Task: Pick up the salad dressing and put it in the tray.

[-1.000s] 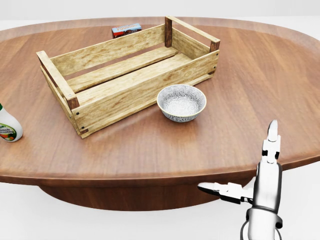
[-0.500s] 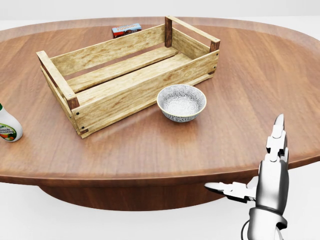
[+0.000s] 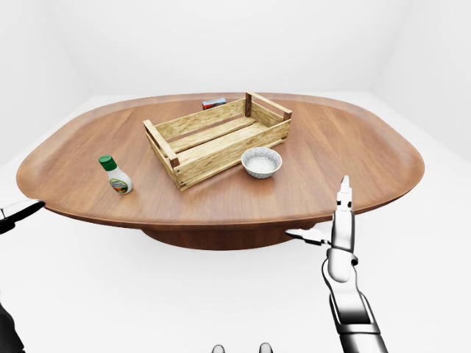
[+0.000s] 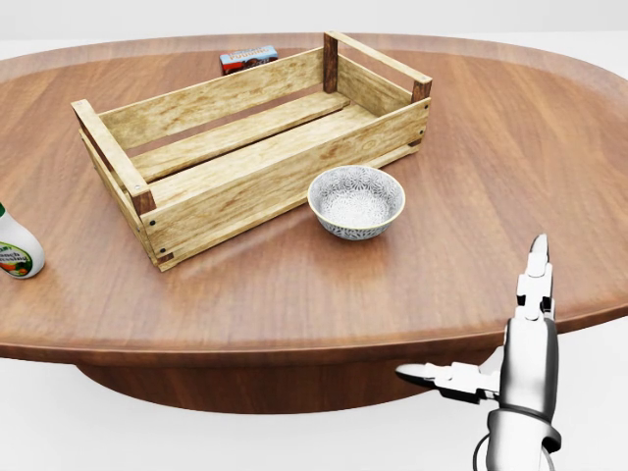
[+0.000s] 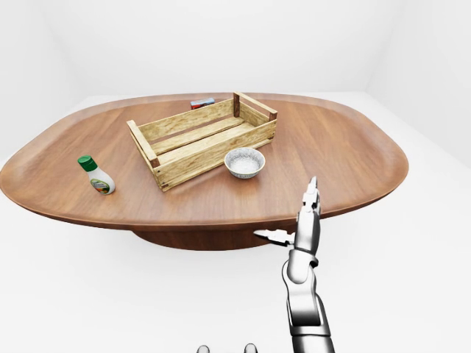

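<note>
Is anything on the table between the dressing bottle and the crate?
Nothing visible. The bottle stands left of the crate with bare table between them; the bowl sits on the crate's other side.

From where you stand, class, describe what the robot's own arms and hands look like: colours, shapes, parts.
The right robot hand is glossy white and silver-grey, with slim segmented fingers ending in pointed tips, on a rounded silver wrist and forearm with black rings. Of the left robot hand, only a pale pointed finger with dark joints shows at the left-eye view's edge.
</note>
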Tool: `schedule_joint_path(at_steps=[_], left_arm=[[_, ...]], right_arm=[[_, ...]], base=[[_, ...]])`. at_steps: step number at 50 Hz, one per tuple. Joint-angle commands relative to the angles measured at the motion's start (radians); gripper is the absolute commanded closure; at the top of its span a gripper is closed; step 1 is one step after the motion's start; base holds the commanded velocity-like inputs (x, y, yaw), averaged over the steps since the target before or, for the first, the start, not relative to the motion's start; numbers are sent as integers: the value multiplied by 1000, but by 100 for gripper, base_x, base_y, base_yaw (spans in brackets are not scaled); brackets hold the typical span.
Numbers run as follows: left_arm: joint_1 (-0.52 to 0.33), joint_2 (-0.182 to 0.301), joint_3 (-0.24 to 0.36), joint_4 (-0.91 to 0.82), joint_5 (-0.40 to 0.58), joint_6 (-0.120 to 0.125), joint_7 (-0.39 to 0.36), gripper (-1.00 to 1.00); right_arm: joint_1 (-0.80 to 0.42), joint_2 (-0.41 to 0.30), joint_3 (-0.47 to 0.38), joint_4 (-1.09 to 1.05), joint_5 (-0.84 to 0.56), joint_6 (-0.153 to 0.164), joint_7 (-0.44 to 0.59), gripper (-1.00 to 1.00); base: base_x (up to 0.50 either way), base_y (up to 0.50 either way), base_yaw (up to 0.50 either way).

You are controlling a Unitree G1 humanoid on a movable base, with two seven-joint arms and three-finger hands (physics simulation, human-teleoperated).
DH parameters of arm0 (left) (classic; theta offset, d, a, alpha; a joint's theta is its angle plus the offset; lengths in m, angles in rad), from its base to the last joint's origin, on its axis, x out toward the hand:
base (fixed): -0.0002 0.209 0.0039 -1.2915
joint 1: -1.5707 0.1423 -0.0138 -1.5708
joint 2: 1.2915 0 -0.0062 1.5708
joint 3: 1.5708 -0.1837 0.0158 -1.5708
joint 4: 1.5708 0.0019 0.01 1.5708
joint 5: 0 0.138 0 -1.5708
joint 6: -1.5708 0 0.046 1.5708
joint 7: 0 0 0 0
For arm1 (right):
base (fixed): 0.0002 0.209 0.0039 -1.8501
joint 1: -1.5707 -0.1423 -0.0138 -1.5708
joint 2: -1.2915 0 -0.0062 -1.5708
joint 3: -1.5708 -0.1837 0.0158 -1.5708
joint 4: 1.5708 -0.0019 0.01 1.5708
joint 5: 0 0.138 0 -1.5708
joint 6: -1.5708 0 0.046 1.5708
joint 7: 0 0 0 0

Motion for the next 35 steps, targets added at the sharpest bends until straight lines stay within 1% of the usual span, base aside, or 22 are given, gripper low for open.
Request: schedule_joint_path(at_steps=[1, 3, 4, 5, 8, 10, 14, 19, 31, 35], left_arm=[[-3, -4, -9, 3, 5, 0, -7, -100], [-3, -4, -10, 6, 6, 0, -8, -100], [-4, -3, -9, 4, 4, 0, -7, -100], [-3, -2, -8, 1, 2, 0, -6, -100], [-3, -3, -7, 0, 3, 0, -6, -100], [-3, -3, -8, -5, 4, 0, -5, -100], [-5, -3, -9, -12, 4, 0, -3, -100], [-5, -4, -7, -24, 3, 0, -2, -100], [-6, -4, -2, -40, -1, 0, 0, -100], [-7, -7, -10, -34, 5, 0, -3, -100]], right_arm=[[3, -1, 5, -8, 17, 20, 37, -100], [3, -2, 6, -9, 10, 23, 37, -100], [4, -4, 7, -13, -6, 33, 31, -100], [4, -5, 7, -12, -20, 29, 19, -100], [7, -3, 5, -26, -82, 61, -30, -100], [11, 1, 5, -44, -139, 91, -71, -100], [13, 9, -1, -54, -192, 91, -149, -100], [16, 13, 0, -68, -225, 91, -149, -100], [16, 13, 2, -69, -212, 91, -149, -100], [16, 14, 2, -70, -206, 91, -149, -100]], base=[[0, 0, 0], [0, 0, 0], [0, 0, 0], [0, 0, 0], [0, 0, 0], [0, 0, 0], [0, 0, 0], [0, 0, 0], [0, 0, 0], [0, 0, 0]])
